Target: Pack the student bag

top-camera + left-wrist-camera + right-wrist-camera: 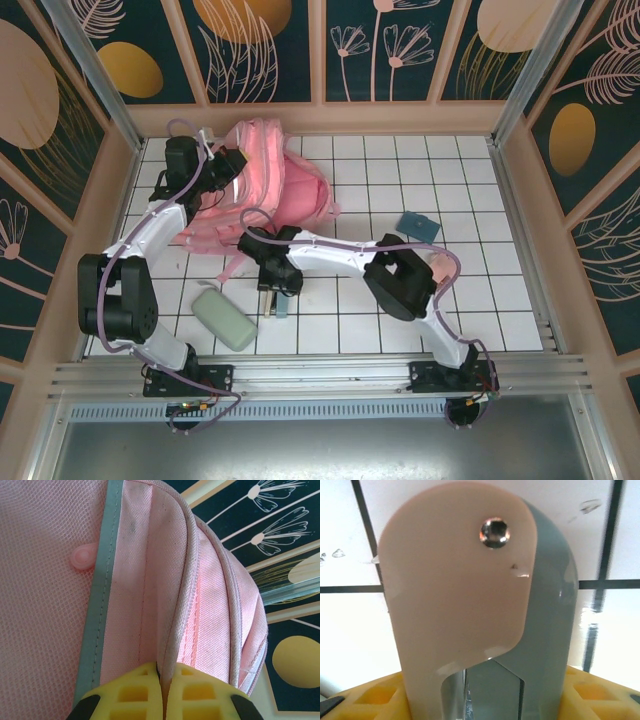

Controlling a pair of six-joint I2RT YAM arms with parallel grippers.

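Note:
The student bag is a soft pink backpack lying at the back left of the tiled table. Its mesh side and grey strip show up close in the left wrist view. My left gripper is shut on the bag's zip edge, pinched between the yellow fingers. In front of the bag, my right gripper reaches down to the table. It is shut on a flat pink-and-grey case with a metal rivet.
A pale green oblong pouch lies at the front left near the left arm's base. A small teal block sits at the right middle. Wooden walls enclose the table on three sides.

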